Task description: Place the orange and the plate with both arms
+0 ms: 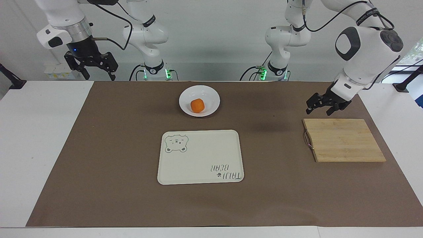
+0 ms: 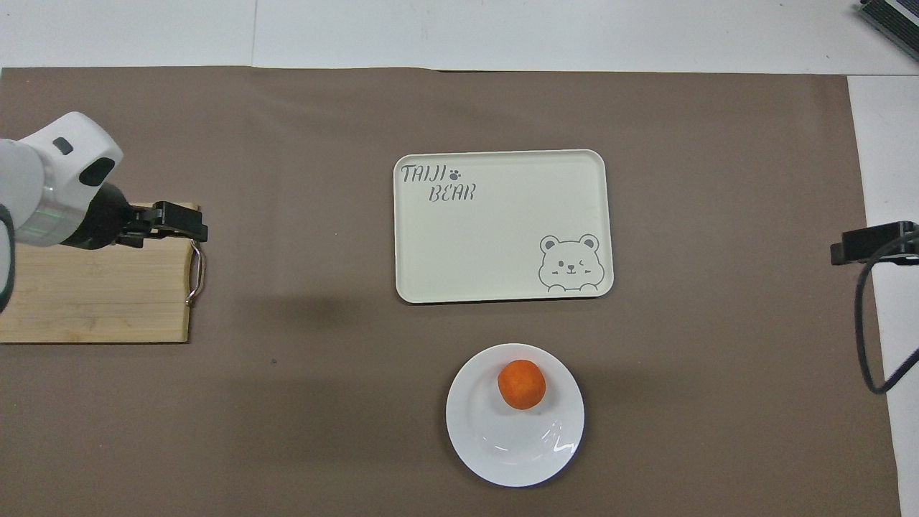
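On the brown mat, at the edge nearest the robots and about midway between the two arm bases, sits the white plate, and the orange rests inside it, a little off the dish's centre. Farther from the robots than the plate, apart from it, lies the cream tray with a bear drawing and lettering; nothing lies on it. Toward the left arm's end of the table lies a wooden cutting board with a small metal handle on the edge that faces the tray.

The left gripper hangs in the air over the board's handle side, well apart from the plate and the orange. Its jaws stand wide and it holds nothing.

The right gripper waits high up over the right arm's end of the table, by the middle of the mat's side, also well apart from the plate. Its fingers are spread and hold nothing. It shows only partly in the overhead view.
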Available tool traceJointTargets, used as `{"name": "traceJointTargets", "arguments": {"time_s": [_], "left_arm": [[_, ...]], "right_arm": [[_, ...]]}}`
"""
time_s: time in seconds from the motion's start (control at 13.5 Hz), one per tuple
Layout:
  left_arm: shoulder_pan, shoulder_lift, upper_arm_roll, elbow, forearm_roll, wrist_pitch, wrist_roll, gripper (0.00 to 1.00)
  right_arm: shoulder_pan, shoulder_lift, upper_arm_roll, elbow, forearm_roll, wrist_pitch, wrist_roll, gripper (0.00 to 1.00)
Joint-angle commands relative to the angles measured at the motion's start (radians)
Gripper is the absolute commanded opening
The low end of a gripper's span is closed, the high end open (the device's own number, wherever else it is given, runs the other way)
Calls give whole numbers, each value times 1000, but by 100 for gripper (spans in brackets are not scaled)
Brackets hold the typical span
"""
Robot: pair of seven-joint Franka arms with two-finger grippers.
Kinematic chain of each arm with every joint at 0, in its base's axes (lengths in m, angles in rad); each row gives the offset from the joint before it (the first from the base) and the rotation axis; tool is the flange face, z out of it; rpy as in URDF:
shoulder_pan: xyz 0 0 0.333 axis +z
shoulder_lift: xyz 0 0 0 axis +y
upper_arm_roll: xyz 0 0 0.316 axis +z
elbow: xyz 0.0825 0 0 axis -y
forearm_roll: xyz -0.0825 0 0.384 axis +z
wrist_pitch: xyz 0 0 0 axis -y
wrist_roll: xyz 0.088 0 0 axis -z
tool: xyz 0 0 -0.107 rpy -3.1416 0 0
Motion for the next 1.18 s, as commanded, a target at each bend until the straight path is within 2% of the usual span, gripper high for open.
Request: {"name": "traceJointTargets", "arguments": {"time_s": [0.0, 0.22, 0.3, 0.74, 0.89, 0.96, 1.11], "left_arm": [[-1, 2, -14, 83, 62, -97, 8, 100], [5, 31, -14, 243, 65, -293, 8, 100], [6, 33, -14, 263, 64, -306, 6, 100], [6, 13, -13, 237, 62, -287, 0, 100], [6, 13, -13, 237, 62, -287, -2, 100], [6, 13, -13, 237, 62, -287, 0, 100], [6, 13, -13, 237, 62, -287, -2, 100]], "right_arm": [[0, 7, 1, 19, -4, -20, -9, 100], [0, 7, 1, 19, -4, -20, -9, 100], [0, 7, 1, 19, -4, -20, -9, 100], [0, 7, 1, 19, -4, -20, -9, 100], [0, -4, 1, 13, -4, -55, -21, 100], [5, -8, 2, -6, 17, -50, -15, 100], [14, -25, 4, -67, 138, -46, -26, 100]]}}
